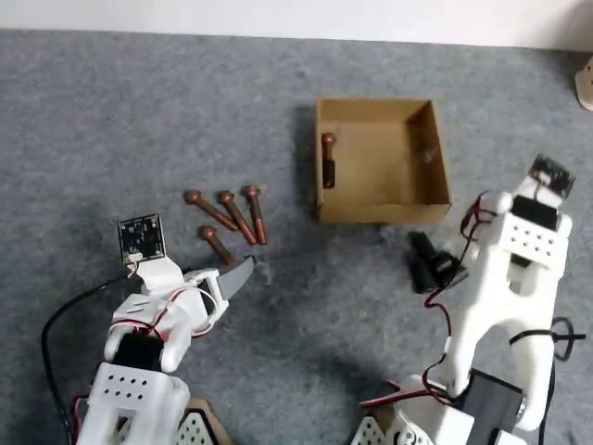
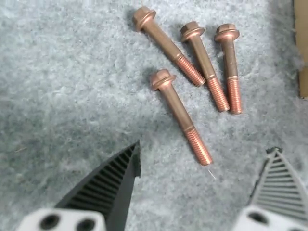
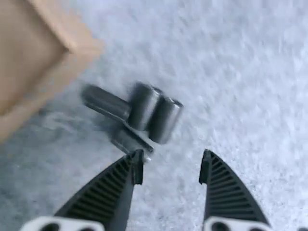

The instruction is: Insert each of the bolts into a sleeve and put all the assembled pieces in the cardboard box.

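Observation:
Several copper bolts (image 1: 228, 219) lie loose on the grey carpet left of the cardboard box (image 1: 383, 209). In the left wrist view the nearest bolt (image 2: 180, 114) lies just ahead of my open left gripper (image 2: 204, 159). One bolt in a dark sleeve (image 1: 328, 159) rests inside the box by its left wall. Several black sleeves (image 1: 432, 260) are piled in front of the box's right corner. My right gripper (image 3: 171, 166) is open right above the sleeves (image 3: 154, 113), with nothing between its fingers.
The box corner (image 3: 57, 53) is close beside the sleeve pile. Open carpet spreads to the left and between the two arms. A pale object (image 1: 585, 83) sits at the far right edge.

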Motion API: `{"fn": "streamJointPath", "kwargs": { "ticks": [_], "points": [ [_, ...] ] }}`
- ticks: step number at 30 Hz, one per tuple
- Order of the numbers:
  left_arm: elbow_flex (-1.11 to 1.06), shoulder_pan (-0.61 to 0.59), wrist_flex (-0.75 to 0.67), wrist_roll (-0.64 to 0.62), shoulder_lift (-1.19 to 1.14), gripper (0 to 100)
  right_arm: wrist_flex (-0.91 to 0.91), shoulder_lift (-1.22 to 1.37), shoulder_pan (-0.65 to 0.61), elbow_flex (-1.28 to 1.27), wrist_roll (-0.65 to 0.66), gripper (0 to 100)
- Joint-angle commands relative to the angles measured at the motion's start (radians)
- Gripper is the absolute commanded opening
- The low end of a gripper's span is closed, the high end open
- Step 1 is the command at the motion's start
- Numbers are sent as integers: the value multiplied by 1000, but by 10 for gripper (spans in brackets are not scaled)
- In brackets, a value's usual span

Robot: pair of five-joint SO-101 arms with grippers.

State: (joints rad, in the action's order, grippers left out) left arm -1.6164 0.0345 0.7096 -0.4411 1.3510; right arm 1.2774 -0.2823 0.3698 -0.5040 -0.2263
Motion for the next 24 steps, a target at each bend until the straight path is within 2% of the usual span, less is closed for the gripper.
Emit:
{"fn": "streamJointPath", "kwargs": {
  "ticks": [1,12,14,24],
  "points": [
    [4,-5,-18,0,13,365,-81,-42,44,-76,-9,181],
    [4,-5,-18,0,13,365,-417,-42,58,-312,-15,181],
    [4,-5,-18,0,13,365,-467,-42,58,-340,-49,181],
    [4,-5,-18,0,13,365,-639,-41,50,-407,-77,181]
  ]
}}
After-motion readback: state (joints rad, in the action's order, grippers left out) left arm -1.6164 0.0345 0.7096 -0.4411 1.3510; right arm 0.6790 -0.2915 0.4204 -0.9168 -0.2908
